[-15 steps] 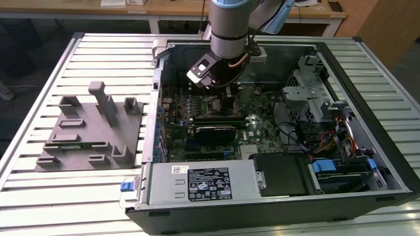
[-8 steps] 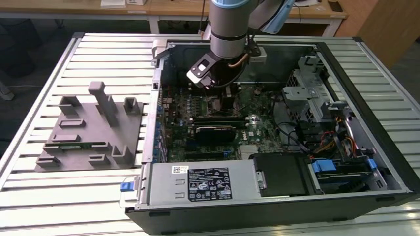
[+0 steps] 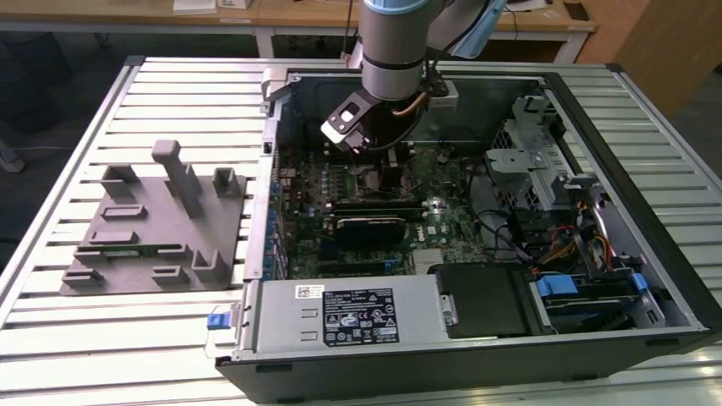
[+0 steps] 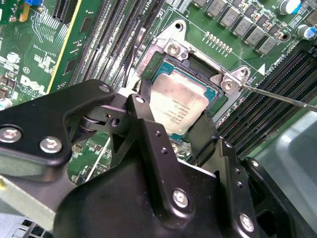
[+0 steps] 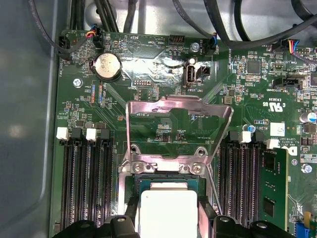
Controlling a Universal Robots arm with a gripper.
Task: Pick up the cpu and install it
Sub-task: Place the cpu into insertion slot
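Observation:
The cpu [image 4: 181, 104], a flat square chip with a silvery top and a green border, hangs level right over the open black-framed socket [image 4: 200, 64] on the motherboard. In the first wrist view the cpu [image 5: 168, 206] covers most of the socket [image 5: 166, 179]. My gripper [image 4: 173, 126] is shut on it, with one black finger [image 4: 143, 124] against each of two opposite edges. In the exterior view the gripper [image 3: 376, 154] reaches down into the open computer case [image 3: 631, 279] at the back of the board. I cannot tell whether the chip touches the socket floor.
The socket's metal load plate [image 5: 178, 121] stands flipped open, and its thin wire lever [image 4: 285, 100] sticks out sideways. Memory slots [image 5: 86, 181] flank the socket, with a green memory stick [image 5: 273, 186] in one. A grey tray [image 3: 147, 228] lies on the slatted table at the exterior view's left.

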